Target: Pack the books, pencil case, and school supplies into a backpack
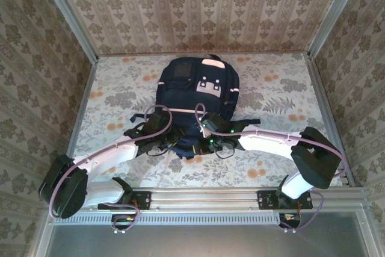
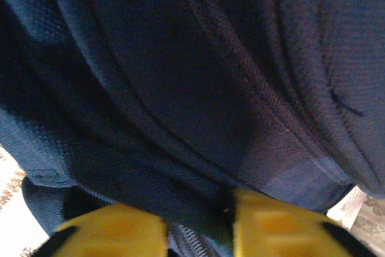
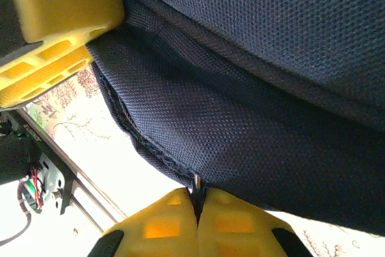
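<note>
Right end effector (image 3: 197, 195), fingers pressed together, is pinching the zipper pull (image 3: 195, 180). Left end effector (image 2: 198, 216) is closing on a backpack (image 2: 180, 88) fold. Best practice: holding that fabric taut while pulling along the seam.

The worktop (image 1: 283, 97) is presenting a pale floral-patterned surface with orange and grey-green blooms. The backpack (image 1: 195, 85) is lying flat directly on it, midway between the left and right edges. Its grey-patched end is sitting just beside the far edge, and its other end is pointing toward the near edge.
</note>
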Motion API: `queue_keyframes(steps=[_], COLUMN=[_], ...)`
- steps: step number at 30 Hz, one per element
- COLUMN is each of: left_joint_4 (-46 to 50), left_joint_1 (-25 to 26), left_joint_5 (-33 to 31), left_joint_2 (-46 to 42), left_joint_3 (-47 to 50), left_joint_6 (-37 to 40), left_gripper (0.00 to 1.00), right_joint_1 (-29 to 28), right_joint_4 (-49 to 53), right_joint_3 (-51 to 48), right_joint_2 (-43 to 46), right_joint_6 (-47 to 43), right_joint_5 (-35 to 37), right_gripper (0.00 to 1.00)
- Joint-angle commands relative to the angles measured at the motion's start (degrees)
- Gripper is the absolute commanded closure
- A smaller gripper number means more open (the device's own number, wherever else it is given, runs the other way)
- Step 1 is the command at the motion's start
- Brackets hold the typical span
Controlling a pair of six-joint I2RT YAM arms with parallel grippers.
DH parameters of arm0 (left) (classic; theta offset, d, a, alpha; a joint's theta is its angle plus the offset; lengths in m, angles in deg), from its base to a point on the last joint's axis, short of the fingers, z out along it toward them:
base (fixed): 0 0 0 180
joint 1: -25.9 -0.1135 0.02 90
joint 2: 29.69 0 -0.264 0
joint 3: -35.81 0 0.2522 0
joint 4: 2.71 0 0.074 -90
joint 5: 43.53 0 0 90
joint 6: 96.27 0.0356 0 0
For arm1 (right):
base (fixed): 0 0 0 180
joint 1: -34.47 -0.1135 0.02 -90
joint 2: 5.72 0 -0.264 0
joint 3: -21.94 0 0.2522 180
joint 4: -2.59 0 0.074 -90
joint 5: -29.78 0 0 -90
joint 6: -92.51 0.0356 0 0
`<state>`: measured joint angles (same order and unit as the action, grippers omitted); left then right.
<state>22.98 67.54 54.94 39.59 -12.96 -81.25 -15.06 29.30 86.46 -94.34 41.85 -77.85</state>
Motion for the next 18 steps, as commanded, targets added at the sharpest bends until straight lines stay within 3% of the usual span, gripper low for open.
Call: queue_keyframes(steps=[1, 4, 18], left_joint_4=[-1.68, 0.59, 5.16], left_joint_1=[-0.43, -1.97, -7.09], left_joint_5=[-1.49, -2.46, -2.06], left_joint_2=[-1.31, -3.27, -7.44], left_joint_3=[-0.41, -0.83, 0.37], left_joint_6=[0.19, 2.24, 6.58], left_gripper=[0.85, 0.93, 0.93], right_joint_1=[-0.55, -0.03, 9.51], right_joint_4=[3.65, 7.25, 11.59], right_joint_3=[1.50, 1.15, -3.50], right_joint_2=[2.08, 2.57, 6.51], right_joint_6=[-2.19, -4.13, -9.84], right_joint_5=[3.14, 5.76, 7.60], right_gripper=[1.00, 1.00, 1.00])
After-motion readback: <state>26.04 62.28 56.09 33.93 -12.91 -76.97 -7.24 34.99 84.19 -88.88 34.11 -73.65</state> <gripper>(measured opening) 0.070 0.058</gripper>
